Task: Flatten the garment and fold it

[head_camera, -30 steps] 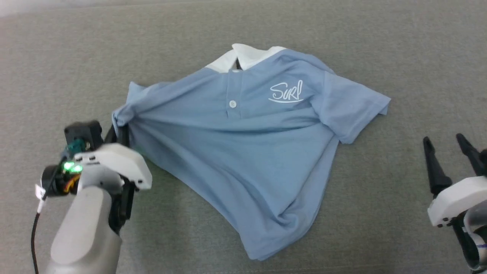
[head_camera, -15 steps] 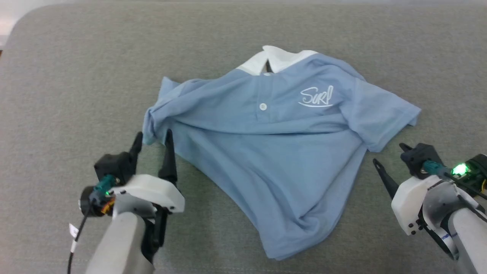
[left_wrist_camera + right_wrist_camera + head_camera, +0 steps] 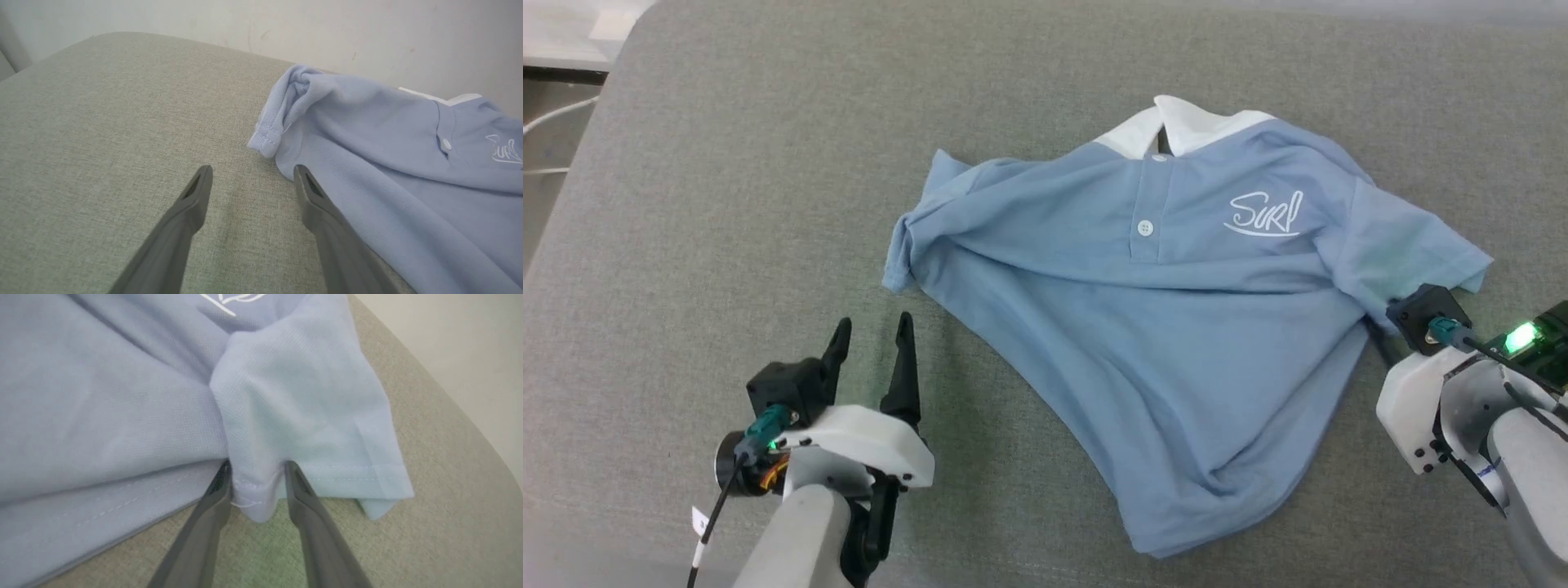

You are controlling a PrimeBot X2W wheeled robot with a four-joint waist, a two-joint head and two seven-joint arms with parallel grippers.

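- The garment (image 3: 1176, 327), a light blue polo with a white collar (image 3: 1201, 122) and white script on the chest, lies front up and wrinkled on the grey desk (image 3: 768, 163)
- My left claw (image 3: 874, 320) is wide open and empty, just beside one crumpled sleeve
- My right claw (image 3: 257, 464) is half closed around a fold of the other sleeve's hem; whether it grips, I cannot tell

One garment (image 3: 1176, 343), one grey surface (image 3: 768, 163), one left hand (image 3: 874, 320), one right hand (image 3: 256, 464).
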